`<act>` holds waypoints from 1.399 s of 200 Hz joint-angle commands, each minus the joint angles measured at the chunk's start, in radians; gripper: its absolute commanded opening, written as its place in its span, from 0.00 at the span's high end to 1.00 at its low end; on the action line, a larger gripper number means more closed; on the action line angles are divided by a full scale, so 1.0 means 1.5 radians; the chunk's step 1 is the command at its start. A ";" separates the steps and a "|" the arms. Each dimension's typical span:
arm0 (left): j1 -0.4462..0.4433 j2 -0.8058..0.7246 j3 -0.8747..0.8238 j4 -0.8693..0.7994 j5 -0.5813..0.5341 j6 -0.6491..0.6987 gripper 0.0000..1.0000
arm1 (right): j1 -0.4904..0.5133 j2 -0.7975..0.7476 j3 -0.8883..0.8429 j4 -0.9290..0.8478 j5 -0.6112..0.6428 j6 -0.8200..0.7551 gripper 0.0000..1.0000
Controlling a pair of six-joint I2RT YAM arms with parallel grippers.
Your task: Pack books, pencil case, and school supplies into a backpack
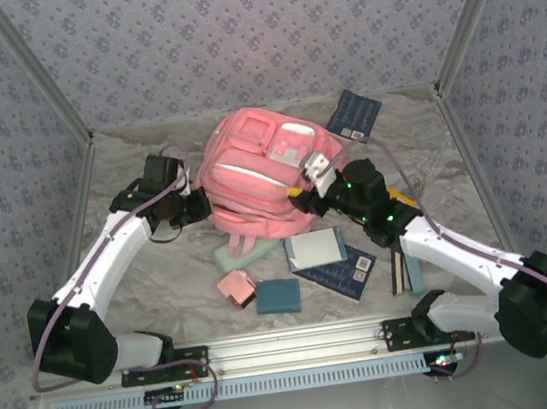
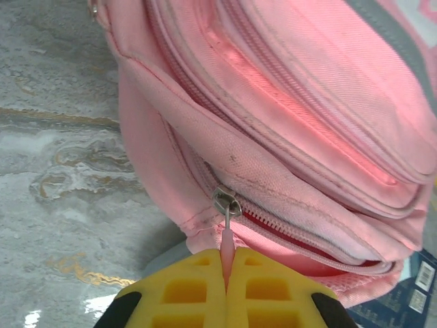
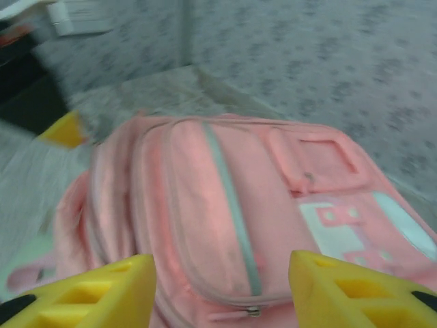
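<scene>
The pink backpack (image 1: 255,177) lies in the middle of the table. My left gripper (image 1: 196,207) is at its left side, shut on the pink zipper pull (image 2: 226,249) below the metal slider (image 2: 226,202); the zipper behind it is partly parted. My right gripper (image 1: 303,186) hovers open over the backpack's (image 3: 225,198) right front, holding nothing. One navy book (image 1: 354,113) lies at the back right. Another navy book (image 1: 341,274) lies in front, under the white-and-light-blue book (image 1: 316,248). The mint pencil case (image 1: 226,260) pokes out from under the backpack. The pink boxy piece (image 1: 235,287) and dark teal block (image 1: 278,296) lie near the front.
A thin dark slab (image 1: 399,271) and a pale blue piece (image 1: 416,272) rest beside the right arm. Something yellow (image 1: 401,199) peeks from under the right forearm. Patterned walls close in the back and both sides. The right wrist view is motion-blurred.
</scene>
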 commanded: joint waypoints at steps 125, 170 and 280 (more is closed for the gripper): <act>-0.012 -0.068 0.141 0.023 0.080 -0.068 1.00 | -0.057 0.206 0.073 -0.323 -0.017 0.460 0.88; -0.029 -0.104 0.109 0.018 0.082 -0.072 1.00 | -0.109 0.357 0.262 -0.296 -0.099 0.459 0.77; -0.104 -0.093 -0.049 0.105 0.054 -0.095 1.00 | -0.118 0.276 0.329 -0.487 0.101 0.449 0.51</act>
